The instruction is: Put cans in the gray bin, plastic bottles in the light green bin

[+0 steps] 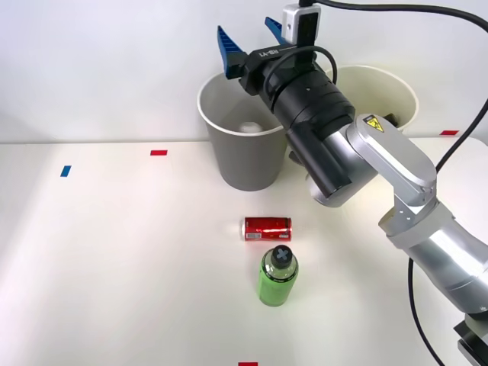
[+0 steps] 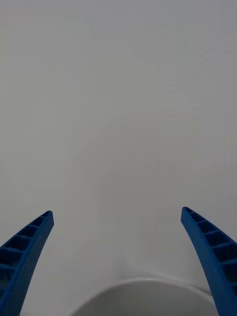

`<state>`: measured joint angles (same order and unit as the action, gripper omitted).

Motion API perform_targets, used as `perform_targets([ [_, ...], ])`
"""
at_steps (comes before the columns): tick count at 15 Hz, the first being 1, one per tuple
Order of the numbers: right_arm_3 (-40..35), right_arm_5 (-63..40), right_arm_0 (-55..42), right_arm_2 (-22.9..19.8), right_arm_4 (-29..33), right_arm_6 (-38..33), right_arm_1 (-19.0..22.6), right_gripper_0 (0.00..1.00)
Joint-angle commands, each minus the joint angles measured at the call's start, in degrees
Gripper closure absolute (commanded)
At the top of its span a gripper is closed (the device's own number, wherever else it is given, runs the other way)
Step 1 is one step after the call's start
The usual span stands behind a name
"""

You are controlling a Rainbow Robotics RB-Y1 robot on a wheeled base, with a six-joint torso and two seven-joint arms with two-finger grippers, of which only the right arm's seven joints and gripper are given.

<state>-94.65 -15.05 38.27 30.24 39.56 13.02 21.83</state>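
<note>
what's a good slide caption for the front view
Open right tool above gray bin; red can and green bottle wait on table.

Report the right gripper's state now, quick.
Right gripper: open, holding nothing, raised above the gray bin.

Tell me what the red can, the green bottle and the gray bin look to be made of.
Red can: probably thin metal, glossy printed skin with bright glints and a silvery end. Green bottle: likely plastic, bright glossy body with a dark ribbed screw cap. Gray bin: matte, smooth wall with a white rim; plastic or coated card, hard to say.
</note>
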Motion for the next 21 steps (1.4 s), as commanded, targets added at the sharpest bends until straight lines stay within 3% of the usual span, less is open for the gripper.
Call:
perform_targets([
  [1,0.0,-0.6,0.0,0.2,0.0,0.0,-0.3,0.00],
  [5,-0.8,-0.6,-0.2,-0.3,2.3,-0.3,1.4,0.00],
  [7,-4.5,-0.5,-2.2,-2.6,2.2,-0.9,2.7,0.00],
  [10,-12.7,4.7,-9.9,-9.4,-1.3,-1.5,3.7,0.00],
  [18,-30.5,4.9,-38.1,-24.2,-13.6,-2.4,5.4,0.00],
  [21,-32.5,5.5,-47.2,-25.8,-15.4,-2.4,7.3,0.00],
])
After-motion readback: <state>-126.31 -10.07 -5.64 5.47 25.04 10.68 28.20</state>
